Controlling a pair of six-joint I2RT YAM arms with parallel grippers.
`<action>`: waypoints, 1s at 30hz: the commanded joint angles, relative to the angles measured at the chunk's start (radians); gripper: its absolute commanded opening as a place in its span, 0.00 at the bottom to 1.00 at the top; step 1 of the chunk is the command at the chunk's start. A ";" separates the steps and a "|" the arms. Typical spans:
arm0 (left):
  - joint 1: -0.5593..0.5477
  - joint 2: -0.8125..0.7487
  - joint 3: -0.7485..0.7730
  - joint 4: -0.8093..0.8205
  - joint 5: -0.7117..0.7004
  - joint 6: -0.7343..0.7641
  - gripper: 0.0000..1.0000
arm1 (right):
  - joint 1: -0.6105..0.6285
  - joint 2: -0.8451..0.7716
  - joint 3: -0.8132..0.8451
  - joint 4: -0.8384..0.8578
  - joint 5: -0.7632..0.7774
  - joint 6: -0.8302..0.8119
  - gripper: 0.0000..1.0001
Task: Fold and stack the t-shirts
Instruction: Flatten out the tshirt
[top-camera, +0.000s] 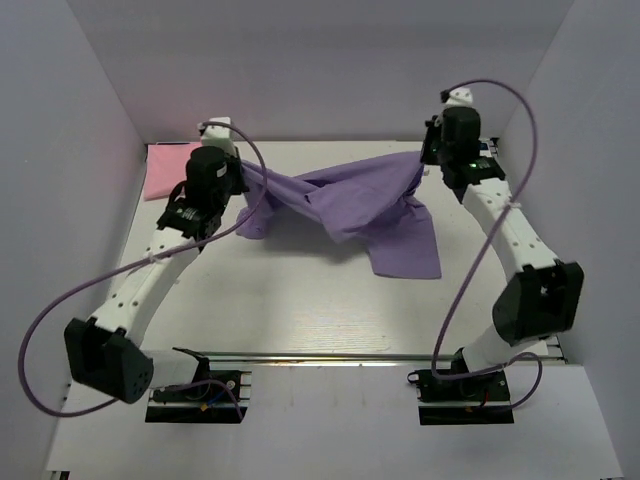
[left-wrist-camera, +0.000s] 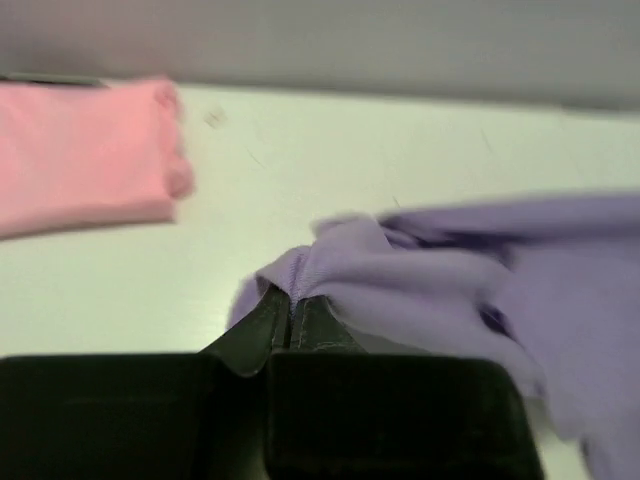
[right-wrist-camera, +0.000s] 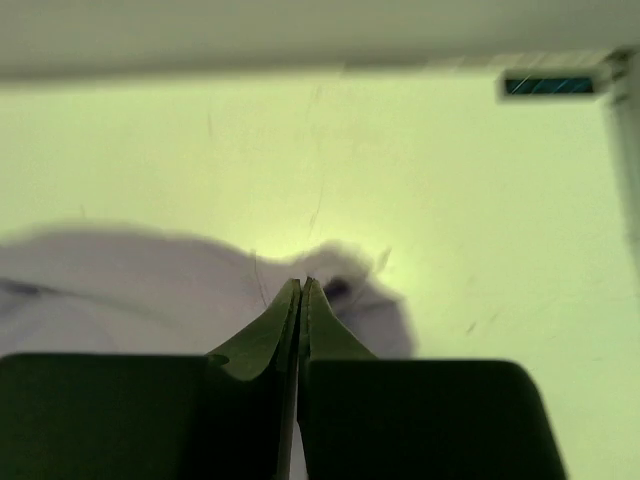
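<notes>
Purple shirt (top-camera: 350, 205) | sagging right of pink shirt (top-camera: 168, 172) | left jaws, right jaws each clamped on an edge | should pull evenly taut, lay flat on counter (top-camera: 300, 310)

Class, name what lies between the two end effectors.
The lavender t-shirt, held by the left end effector and right end effector, spans it: top external view.

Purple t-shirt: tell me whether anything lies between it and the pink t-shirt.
Nothing visible does. The purple t-shirt is held by the left gripper and right gripper. Only bare table separates it from the pink t-shirt in the far left corner.
</notes>
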 joint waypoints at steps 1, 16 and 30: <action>0.005 -0.064 0.053 -0.025 -0.305 0.036 0.00 | -0.028 -0.110 0.074 0.049 0.178 0.001 0.00; 0.005 -0.347 0.136 0.035 -0.673 0.248 0.00 | -0.076 -0.328 0.322 0.045 0.482 -0.209 0.00; 0.005 -0.440 0.179 0.012 -0.699 0.245 0.00 | -0.079 -0.427 0.327 0.092 0.559 -0.290 0.00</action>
